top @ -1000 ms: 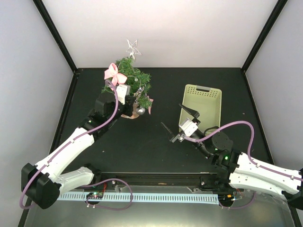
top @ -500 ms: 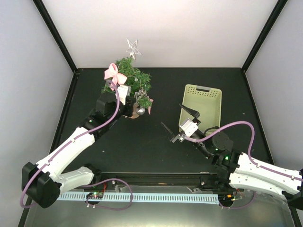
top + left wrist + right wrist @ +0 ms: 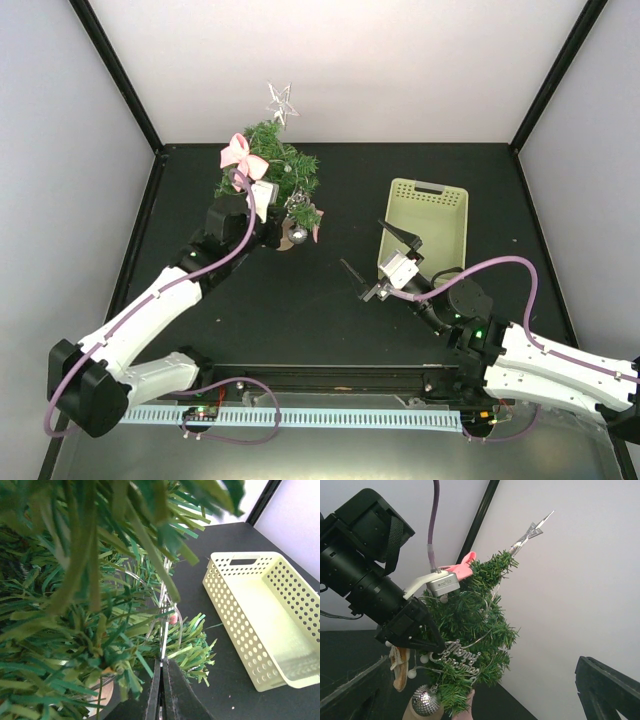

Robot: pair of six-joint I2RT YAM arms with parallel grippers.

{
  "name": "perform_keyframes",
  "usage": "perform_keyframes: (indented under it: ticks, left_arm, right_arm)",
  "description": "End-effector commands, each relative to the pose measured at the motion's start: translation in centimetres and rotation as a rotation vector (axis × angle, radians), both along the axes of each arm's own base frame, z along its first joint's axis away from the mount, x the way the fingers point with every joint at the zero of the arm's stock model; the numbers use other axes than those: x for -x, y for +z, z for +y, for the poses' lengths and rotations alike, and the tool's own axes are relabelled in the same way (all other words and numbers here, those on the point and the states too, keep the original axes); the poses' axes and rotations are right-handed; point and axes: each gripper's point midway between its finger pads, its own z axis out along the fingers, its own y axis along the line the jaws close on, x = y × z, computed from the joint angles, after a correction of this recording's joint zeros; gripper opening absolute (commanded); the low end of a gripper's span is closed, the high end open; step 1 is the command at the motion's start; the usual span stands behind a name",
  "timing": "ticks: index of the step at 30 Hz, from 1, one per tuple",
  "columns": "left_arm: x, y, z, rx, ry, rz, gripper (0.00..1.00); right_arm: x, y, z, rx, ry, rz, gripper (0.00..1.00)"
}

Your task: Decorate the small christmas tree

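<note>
Task's thing: the small christmas tree with bushy dark green needles [image 3: 283, 178] stands on the far left part of the black table [image 3: 330, 310], well apart from the pale green plastic lattice basket [image 3: 452, 232] on the right.

Already on the tree: a silver star topper [image 3: 281, 101] at the tip, a pink ribbon bow [image 3: 238, 153] high on the left side, a silver "Merry Christmas" script sign [image 3: 457, 660] in the lower branches and a silver glitter ball [image 3: 425, 700] below it.

Left gripper [image 3: 161, 680]: pushed in among the lower branches, close to the script sign, with its jaws pressed together. A thin silvery strand [image 3: 163, 625] runs up from the tips. I cannot tell whether it is pinched between them.

Right gripper [image 3: 375, 255]: spread to its full width and holding nothing, just beside the near left corner of the basket and turned toward the tree.

Basket: no ornament shows in the part of it that is visible.

Progress: I judge the task to be close to its end, since several decorations hang on the tree.

Left to do: probably only to settle the piece at the left gripper's tips and to draw that arm out of the branches without pulling the tree.
</note>
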Motion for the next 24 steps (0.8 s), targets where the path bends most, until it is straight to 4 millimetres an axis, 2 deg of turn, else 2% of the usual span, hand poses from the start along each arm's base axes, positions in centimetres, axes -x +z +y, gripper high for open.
perform_keyframes:
  ticks: [1, 13, 24]
  left_arm:
    - [-0.6, 1.3, 0.0, 0.005, 0.009, -0.016, 0.01]
    - [-0.7, 3.4, -0.7, 0.134, 0.015, -0.012, 0.02]
    - [-1.3, 2.1, -1.0, 0.138, 0.026, 0.029, 0.02]
  right_arm:
    - [0.2, 0.0, -0.1, -0.014, 0.009, -0.001, 1.0]
    - [0.3, -0.1, 0.0, -0.01, 0.014, 0.0, 1.0]
    - [0.2, -0.2, -0.2, -0.001, 0.005, -0.005, 1.0]
